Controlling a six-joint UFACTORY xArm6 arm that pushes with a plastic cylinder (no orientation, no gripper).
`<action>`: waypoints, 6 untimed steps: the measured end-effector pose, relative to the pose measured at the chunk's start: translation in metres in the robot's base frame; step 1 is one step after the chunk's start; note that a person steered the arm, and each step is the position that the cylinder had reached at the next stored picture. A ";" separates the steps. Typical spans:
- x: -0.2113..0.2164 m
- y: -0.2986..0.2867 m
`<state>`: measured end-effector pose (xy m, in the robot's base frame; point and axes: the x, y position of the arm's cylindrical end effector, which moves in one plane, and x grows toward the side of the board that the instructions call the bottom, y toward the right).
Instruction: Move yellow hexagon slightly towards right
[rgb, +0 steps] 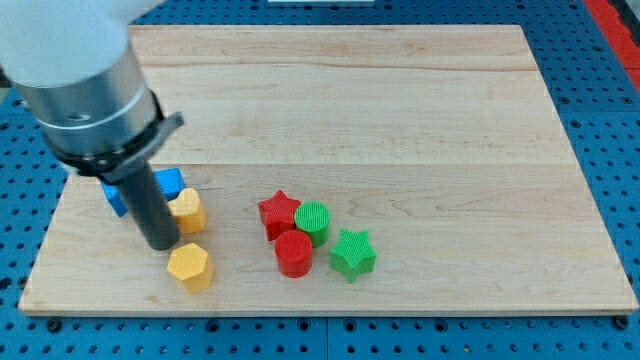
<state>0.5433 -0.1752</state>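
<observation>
- Wooden worktop (400, 100) lies on blue pegboard (610, 120).
- At the view's left, the tip (160, 243) touches a yellow block (188, 210), beside a blue block (170, 183).
- Rod carries no fingers.
- Yellow hexagon (189, 265) sits just below.
- Rightward: red star (279, 212), red cylinder (293, 253), green cylinder (312, 220), green star (352, 252).

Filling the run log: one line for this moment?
tip: up-left of yellow hexagon block, apparently apart | second yellow block: right of rod | red star block: rightward
</observation>
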 end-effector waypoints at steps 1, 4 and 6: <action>0.001 -0.021; 0.065 -0.014; 0.067 0.067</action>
